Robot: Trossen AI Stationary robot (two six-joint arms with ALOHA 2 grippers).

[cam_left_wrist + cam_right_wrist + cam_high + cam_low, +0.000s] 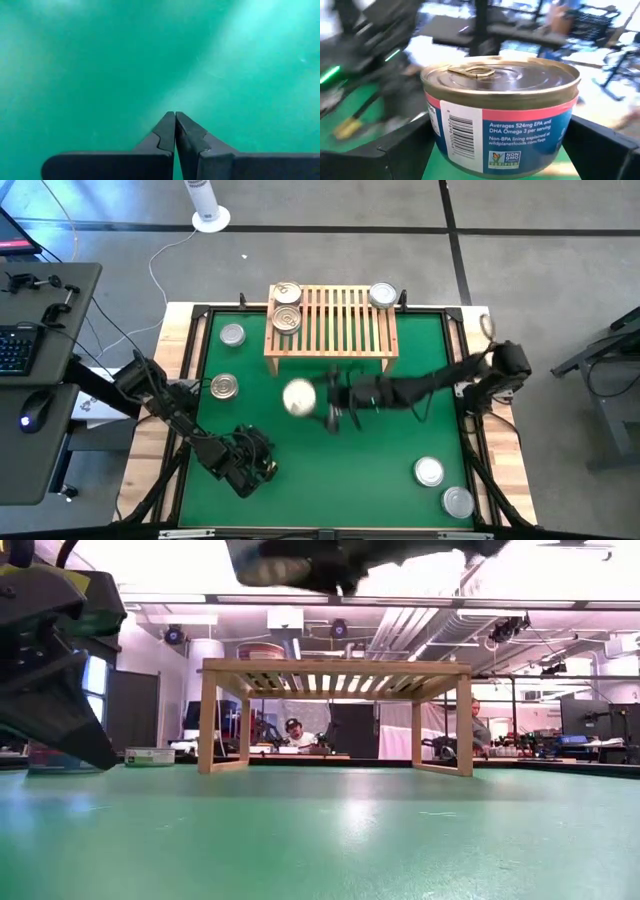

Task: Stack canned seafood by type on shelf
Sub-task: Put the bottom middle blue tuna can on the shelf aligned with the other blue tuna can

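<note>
The light-wood shelf (pixel 335 330) stands at the mat's far middle. At its left end sit two gold-topped tins (pixel 287 307), and at its far right corner one silver-topped tin (pixel 382 295). My right gripper (pixel 305 398) hangs in front of the shelf, high above the mat, holding a tin with a pink and blue label (pixel 502 115). The low view shows this gripper (pixel 330 565) above shelf height. My left gripper (pixel 175 131) is shut on nothing, low over the mat's near left part (pixel 262 463). My right gripper pinches the tin's round side wall (pixel 434 127) between its two fingers (pixel 395 150), one on each opposite side. The fingers come nearly level from the table's right side. The tin sits upright, pull-tab top up, lifted clear of the mat.
Loose tins lie on the green mat (pixel 380 440): two at the left (pixel 232 335) (pixel 225 386) and two at the near right (pixel 429 471) (pixel 458 501). A black frame (pixel 185 350) borders the mat. Beyond the table, people sit at desks (pixel 292 730).
</note>
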